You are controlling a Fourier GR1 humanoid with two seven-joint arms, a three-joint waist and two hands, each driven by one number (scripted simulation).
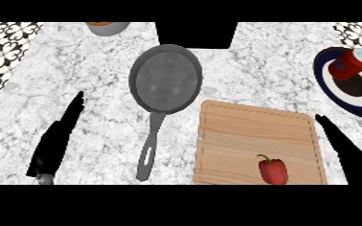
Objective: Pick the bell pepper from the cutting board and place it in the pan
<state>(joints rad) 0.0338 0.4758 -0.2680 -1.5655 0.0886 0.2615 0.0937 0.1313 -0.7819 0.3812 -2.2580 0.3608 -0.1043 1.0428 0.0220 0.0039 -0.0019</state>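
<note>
A white and grey marbled stone counter [84, 67] fills the view and carries everything else. The largest thing on it is a pale rectangular wooden cutting board [247, 129], lying at the lower right with its near edge running out at the bottom of the view. Just left of the board lies a round dark grey metal pan [166, 79], its bowl empty and its long handle reaching down toward the robot, ending beside the board's lower left corner. At the far right edge sits a dark blue round plate [324, 88], partly cut off, with a red cylindrical can [348, 64] on it. The robot's left hand [55, 141] shows at the lower left, well apart from the pan's handle; it is black, its fingers straight and held together, pointing up and slightly right, and it holds nothing. The right hand [341, 146] shows at the lower right edge, just beside the board's right side; its fingers are likewise straight, slanting up and to the left, and it too is empty and touches neither the board nor the plate. A small grey bowl [107, 28] stands at the counter's far edge, upper left, half cut off. The small red bell pepper with a green stem [274, 171] lies on the cutting board, near its lower right corner, well apart from the pan and nearer to the right hand than to the left.
</note>
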